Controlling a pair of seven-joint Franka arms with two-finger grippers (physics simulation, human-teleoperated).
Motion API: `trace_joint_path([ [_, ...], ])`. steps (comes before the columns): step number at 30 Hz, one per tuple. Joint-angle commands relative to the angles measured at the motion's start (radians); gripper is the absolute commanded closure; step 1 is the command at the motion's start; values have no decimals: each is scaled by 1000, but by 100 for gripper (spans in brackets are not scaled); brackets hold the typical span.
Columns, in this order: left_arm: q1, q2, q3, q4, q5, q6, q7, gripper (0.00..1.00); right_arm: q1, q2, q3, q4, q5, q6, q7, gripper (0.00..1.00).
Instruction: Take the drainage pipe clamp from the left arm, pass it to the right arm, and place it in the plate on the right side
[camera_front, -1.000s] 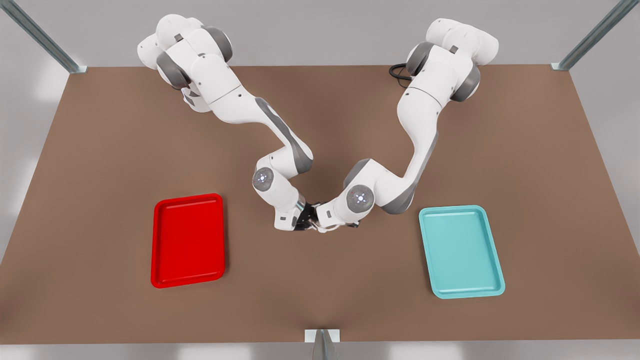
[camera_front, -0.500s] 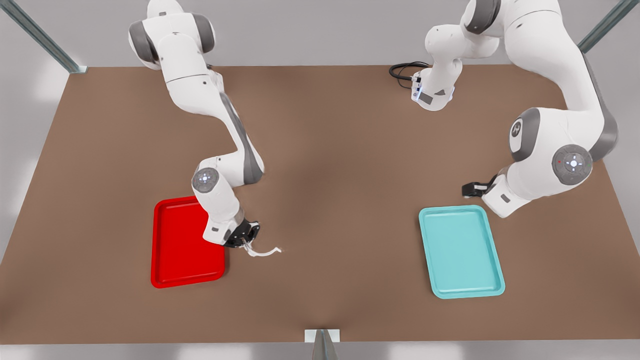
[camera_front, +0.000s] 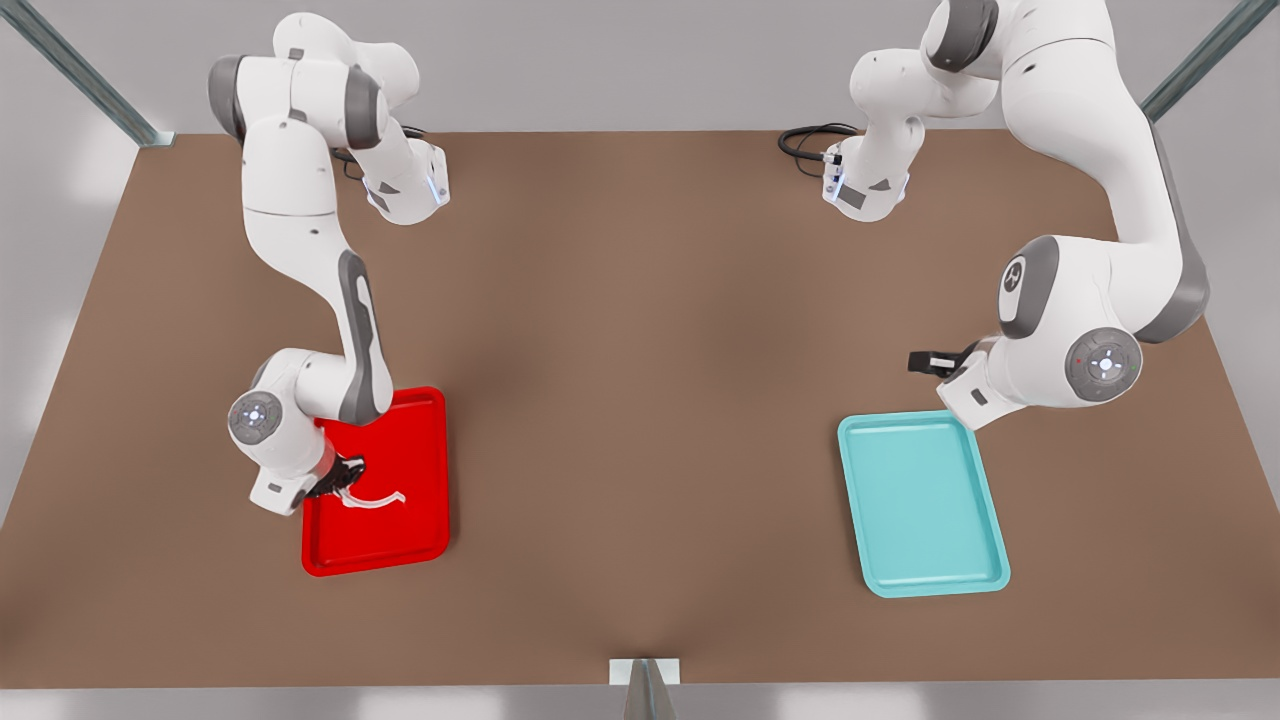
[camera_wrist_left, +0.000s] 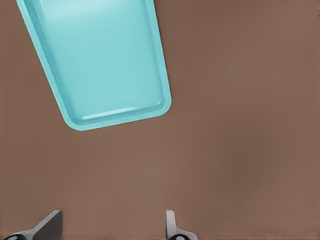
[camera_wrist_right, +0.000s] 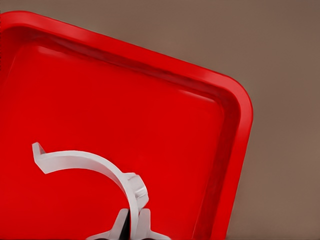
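Holding the drainage pipe clamp (camera_front: 372, 500) by one end, over the lower half of the plate (camera_front: 420, 420) at the lower left of the front view, in the right gripper (camera_front: 338, 480). Pinched tight on the clamp's near tab, fingertips (camera_wrist_right: 142, 220) pressed against the thin white strip at the bottom middle of the right wrist view, with the rest of the half-ring curving away above the red floor. Cannot tell from these views whether resting on the tray floor or hanging just above it.

Parked well apart at the right of the front view, the left gripper (camera_front: 930, 362), just above the upper right corner of the teal tray (camera_front: 920, 505). Spread and empty, both fingertips (camera_wrist_left: 47, 225) apart at the bottom edge of the left wrist view, bare table (camera_wrist_left: 240, 150) between them. Waiting, by the look of it.

Judged by the layout: handover finished, carry to the red plate finished too. Left to do: lowering if needed, letting go, pulling clear. Risk of the light strip tipping or rolling on release, though well inside the rim.
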Motion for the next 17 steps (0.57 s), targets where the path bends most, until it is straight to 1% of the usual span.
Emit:
trace_joint_path([
  [1,0,-1,1,0,1,-6,54,0,5,1,0,-1,21,16,-259,38],
  [2,0,-1,1,2,3,-6,54,0,8,1,2,-1,22,13,-258,0],
  [6,2,-4,0,2,3,-8,54,0,8,-12,8,31,22,-31,-256,0],
  [7,2,-4,1,2,3,-8,54,0,17,-46,6,146,21,-256,-227,0],
  [8,5,-4,1,3,4,-8,56,0,19,-48,-5,327,9,-597,-60,0],
  [9,5,-4,1,3,4,-9,56,0,19,-52,-20,446,-14,-836,182,0],
  [10,6,-6,1,3,4,-11,57,0,19,-83,-26,500,-48,-943,424,0],
  [11,6,-12,1,3,4,-12,57,0,22,-150,-18,500,-116,-976,537,0],
  [13,6,-20,0,3,4,-14,57,0,12,-215,-26,508,-123,-1070,577,0],
  [15,3,-33,-2,3,4,-17,56,0,22,-345,-21,468,-179,-1101,600,0],
  [16,2,-33,-2,3,7,-31,56,0,23,-385,-20,439,-189,-1102,600,0],
  [17,2,-33,-2,3,6,-32,56,0,23,-390,-18,434,-202,-1102,600,0],
])
